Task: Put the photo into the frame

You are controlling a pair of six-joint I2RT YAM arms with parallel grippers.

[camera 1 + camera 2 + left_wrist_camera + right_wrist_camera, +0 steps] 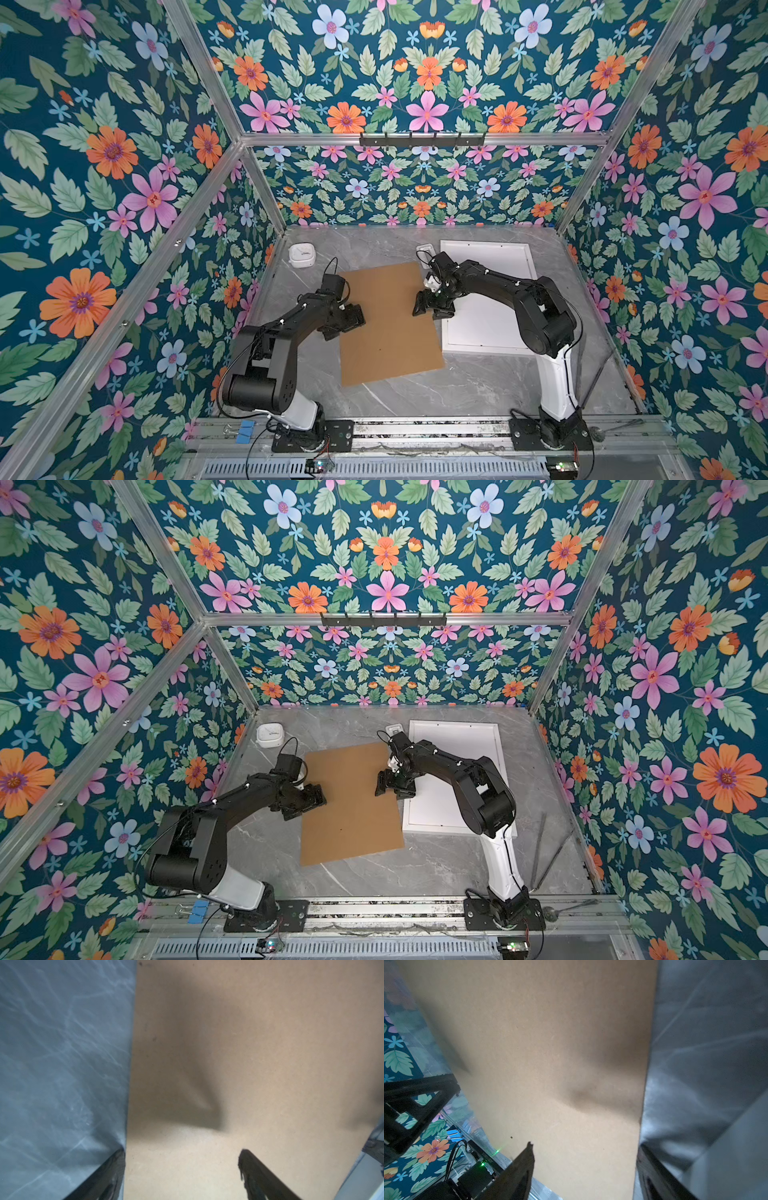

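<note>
The photo shows in no view. The frame (486, 246) (455, 724) lies flat at the back right of the grey table, white inside its rim, partly under my right arm. A plain brown backing board (386, 328) (349, 812) (259, 1043) (550, 1043) lies mid-table, slightly turned. My left gripper (347, 319) (311, 798) (182, 1151) is open astride the board's left edge, one finger over the board and one over the table. My right gripper (432, 309) (395, 788) (585, 1146) is open astride the board's right edge. Neither holds anything.
A small white lidded box (302, 254) (270, 734) sits at the back left of the table (478, 386). Another small white object (424, 248) lies behind my right wrist. Blue clips (245, 430) rest on the front rail. Thin metal rods (540, 850) lean at the right.
</note>
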